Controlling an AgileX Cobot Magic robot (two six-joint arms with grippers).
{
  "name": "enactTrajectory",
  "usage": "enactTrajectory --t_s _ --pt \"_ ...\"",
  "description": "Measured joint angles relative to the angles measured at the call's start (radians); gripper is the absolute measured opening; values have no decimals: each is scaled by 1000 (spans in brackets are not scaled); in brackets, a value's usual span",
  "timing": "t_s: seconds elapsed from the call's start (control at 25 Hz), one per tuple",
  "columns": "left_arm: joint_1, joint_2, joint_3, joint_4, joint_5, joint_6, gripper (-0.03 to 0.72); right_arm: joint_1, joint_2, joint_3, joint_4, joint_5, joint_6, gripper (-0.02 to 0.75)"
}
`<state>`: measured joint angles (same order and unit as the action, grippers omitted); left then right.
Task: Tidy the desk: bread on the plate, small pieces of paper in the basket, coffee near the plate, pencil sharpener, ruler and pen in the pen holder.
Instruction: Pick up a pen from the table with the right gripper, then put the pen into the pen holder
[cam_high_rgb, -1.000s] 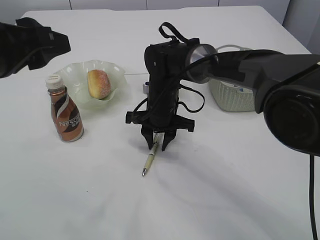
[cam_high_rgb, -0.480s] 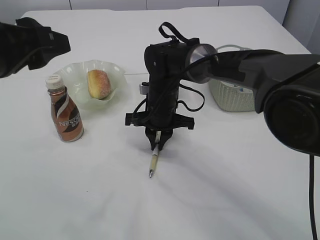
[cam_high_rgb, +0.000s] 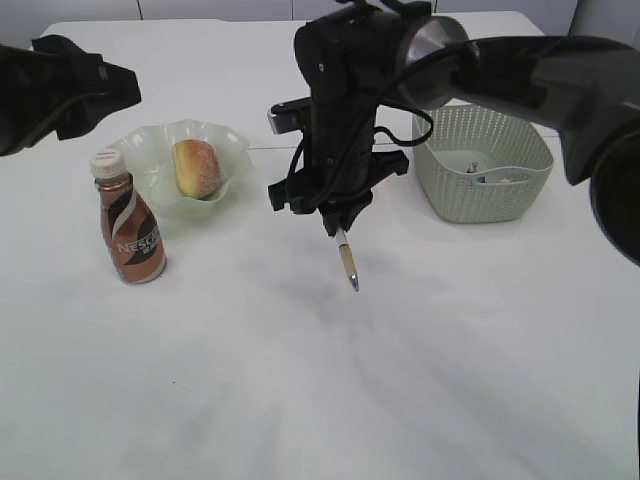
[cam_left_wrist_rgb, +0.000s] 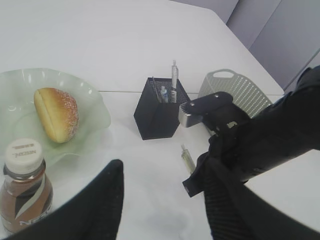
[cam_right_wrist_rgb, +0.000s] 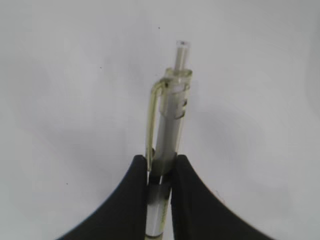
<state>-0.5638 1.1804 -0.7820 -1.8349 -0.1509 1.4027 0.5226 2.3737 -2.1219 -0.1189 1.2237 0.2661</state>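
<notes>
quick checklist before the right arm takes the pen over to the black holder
1. Right gripper clamped on the translucent yellowish click pen: ok, both fingers press its barrel.
2. Pen clear of the plain white tabletop: ok, it hangs tip down above its shadow.
3. Black square perforated pen holder upright with room inside: ok, a few items stand in it and space remains.
4. Pen vertical for insertion: not ok, it hangs at a slight tilt.
5. Left gripper out of the path: ok, open and empty, back near the brown coffee bottle.
6. Grip firm enough for transit: cannot tell.
</notes>
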Motion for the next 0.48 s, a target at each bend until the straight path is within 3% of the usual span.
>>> enactTrajectory --t_s 0.48 --pt "0 0 0 0 0 0 380 2 -204 0 -36 -54 -174 89"
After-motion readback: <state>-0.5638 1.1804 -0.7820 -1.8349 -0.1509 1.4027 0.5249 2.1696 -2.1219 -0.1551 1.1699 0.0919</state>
